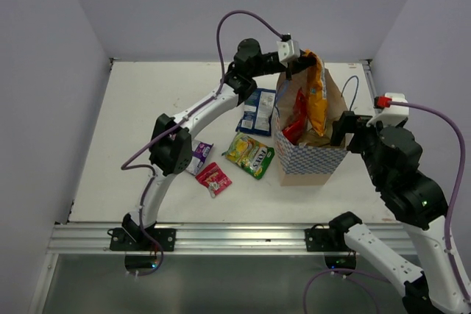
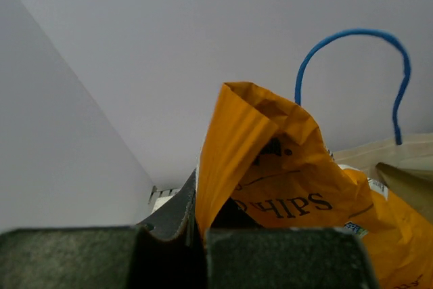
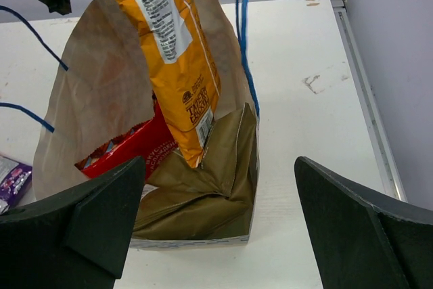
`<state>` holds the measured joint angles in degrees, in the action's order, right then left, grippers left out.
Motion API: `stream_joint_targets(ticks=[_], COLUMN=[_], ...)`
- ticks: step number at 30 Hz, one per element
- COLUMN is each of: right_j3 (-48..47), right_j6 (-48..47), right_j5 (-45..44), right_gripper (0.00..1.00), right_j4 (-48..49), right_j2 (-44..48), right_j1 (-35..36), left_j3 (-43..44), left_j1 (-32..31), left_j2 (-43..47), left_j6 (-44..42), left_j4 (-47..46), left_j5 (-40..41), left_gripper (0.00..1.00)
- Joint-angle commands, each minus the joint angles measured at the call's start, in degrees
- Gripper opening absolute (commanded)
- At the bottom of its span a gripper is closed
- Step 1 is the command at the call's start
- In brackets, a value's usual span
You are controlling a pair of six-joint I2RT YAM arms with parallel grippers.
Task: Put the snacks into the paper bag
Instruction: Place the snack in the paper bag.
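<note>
Half inside the paper bag (image 1: 313, 161), orange packet (image 1: 316, 101) — long, crinkled foil

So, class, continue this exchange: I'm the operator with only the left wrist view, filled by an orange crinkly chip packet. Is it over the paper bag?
Observer: Yes, the orange crinkly chip packet hangs from the left pincer, its lower end inside the tan zigzag-patterned paper bag.
Operator: Anything else inside?
Observer: A red foil packet stands inside it too.
Operator: What lies outside?
Observer: Left of the bag lie a dark blue packet, a yellow-green packet, a purple packet and a small pink-red packet.
</note>
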<state>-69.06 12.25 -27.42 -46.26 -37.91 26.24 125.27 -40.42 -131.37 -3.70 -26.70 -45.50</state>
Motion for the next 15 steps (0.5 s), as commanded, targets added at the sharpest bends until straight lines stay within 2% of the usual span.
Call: stream_joint_targets(ticks=[1, 4, 11, 14, 15], right_j3=[0.3, 0.5, 0.8, 1.0, 1.1], right_j6=[-2.1, -2.4, -2.8, -2.8, -2.7], right_j5=[0.5, 0.7, 0.6, 0.7, 0.5], right_gripper=[0.95, 0.95, 0.95, 0.95, 0.95], right_j4=[2.6, 3.2, 3.7, 3.8, 3.8], right_j2=[-1.2, -1.6, -1.9, -1.4, -1.3], right_j1=[0.2, 0.2, 0.2, 0.1, 0.2], left_j3=[3.8, 4.8, 2.9, 0.8, 0.3], left_j1=[0.0, 0.0, -0.2, -0.4, -0.5], left_j2=[0.2, -0.2, 0.9, 2.8, 3.5], left_j6=[-6.7, -9.4, -9.7, -11.3, -12.9], left_j4=[-2.5, -0.8, 2.3, 5.2, 6.2], left_j5=[5.2, 6.9, 0.9, -1.8, -2.2], left_gripper=[0.0, 0.0, 0.0, 0.12, 0.22])
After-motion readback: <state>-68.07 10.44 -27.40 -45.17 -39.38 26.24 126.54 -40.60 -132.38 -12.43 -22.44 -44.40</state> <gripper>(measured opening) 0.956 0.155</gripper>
